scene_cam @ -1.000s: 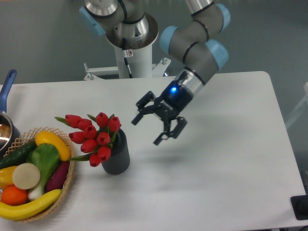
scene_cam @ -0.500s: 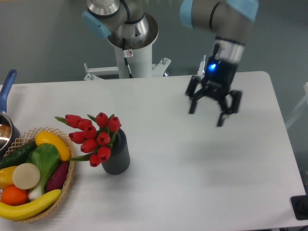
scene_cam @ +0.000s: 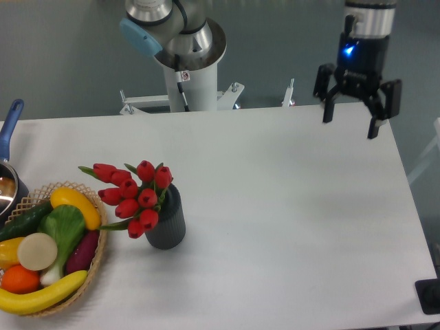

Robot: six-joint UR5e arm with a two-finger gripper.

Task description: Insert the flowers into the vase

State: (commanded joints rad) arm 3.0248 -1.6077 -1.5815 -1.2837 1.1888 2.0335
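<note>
The flowers (scene_cam: 134, 196) stood in the vase (scene_cam: 168, 220), stems down inside it, red buds leaning out over the rim toward the left of the frame. The vase sat upright on the white tabletop (scene_cam: 289, 227) in the lower left part of the picture, just right of a wicker basket (scene_cam: 100, 254).

The pincer (scene_cam: 351, 128) hung in the upper right of the frame, above the far edge of the tabletop, well apart from the vase. Its two dark fingers pointed downward and were spread wide, with nothing between them. A blue light glowed on the wrist just above.

The basket held a banana (scene_cam: 41, 294) along its front, an orange (scene_cam: 19, 278), a green leafy vegetable (scene_cam: 63, 227), a yellow pepper (scene_cam: 75, 205), a purple piece (scene_cam: 84, 251) and a pale round slice (scene_cam: 37, 251). At the far left edge, a pot (scene_cam: 5, 184) with a blue handle showed only in part.

The arm's white base column (scene_cam: 196, 86) rose behind the tabletop at the upper middle of the frame.
</note>
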